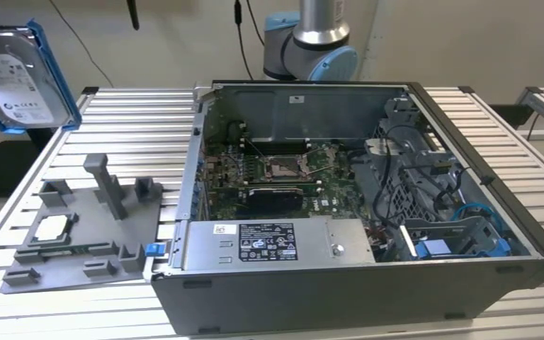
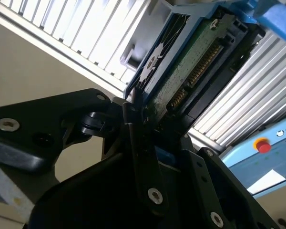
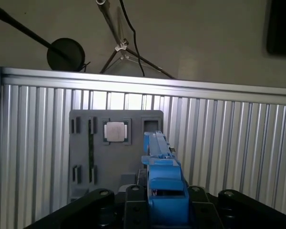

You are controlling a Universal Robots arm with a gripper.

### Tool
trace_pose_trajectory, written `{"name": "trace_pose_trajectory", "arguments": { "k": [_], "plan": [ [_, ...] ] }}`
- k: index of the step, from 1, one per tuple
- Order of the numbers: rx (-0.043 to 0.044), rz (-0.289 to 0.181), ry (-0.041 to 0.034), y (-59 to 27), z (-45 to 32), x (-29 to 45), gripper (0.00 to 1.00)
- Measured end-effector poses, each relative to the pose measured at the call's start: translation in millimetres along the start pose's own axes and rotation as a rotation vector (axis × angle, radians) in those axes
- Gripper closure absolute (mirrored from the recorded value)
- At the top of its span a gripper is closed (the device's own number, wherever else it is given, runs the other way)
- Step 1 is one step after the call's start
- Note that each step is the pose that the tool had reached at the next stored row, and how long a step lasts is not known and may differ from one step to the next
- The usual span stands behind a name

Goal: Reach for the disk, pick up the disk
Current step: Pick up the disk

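Note:
The disk (image 1: 25, 78), a silver drive with a white label and a bright blue frame, hangs in the air above the table's far corner at the exterior view's left. My gripper (image 2: 137, 109) is shut on it. In the second wrist view the black fingers (image 2: 132, 125) clamp one end of the disk (image 2: 190, 62), whose green circuit board side shows. In the first wrist view the disk (image 3: 161, 164) is seen edge-on, rising from the gripper (image 3: 158, 193), well above the grey fixture plate.
An open computer case (image 1: 348, 205) takes up the middle and the exterior view's right of the slatted metal table (image 1: 130, 120). A grey fixture plate (image 1: 83, 234) with upright posts holds a small silver processor chip (image 1: 49, 227). The arm's base (image 1: 308, 42) stands behind the case.

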State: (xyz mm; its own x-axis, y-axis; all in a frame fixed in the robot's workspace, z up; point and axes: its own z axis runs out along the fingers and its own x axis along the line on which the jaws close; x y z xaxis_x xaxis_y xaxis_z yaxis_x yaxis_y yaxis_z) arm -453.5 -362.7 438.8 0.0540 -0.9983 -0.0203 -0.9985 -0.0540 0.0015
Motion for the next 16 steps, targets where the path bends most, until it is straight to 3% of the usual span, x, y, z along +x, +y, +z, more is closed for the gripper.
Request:
{"name": "trace_pose_trajectory", "arguments": {
  "k": [16],
  "plan": [
    [0.0000, 0.000, 0.0000, 0.0, -28.5, -0.6, 1.00]
  ]
}}
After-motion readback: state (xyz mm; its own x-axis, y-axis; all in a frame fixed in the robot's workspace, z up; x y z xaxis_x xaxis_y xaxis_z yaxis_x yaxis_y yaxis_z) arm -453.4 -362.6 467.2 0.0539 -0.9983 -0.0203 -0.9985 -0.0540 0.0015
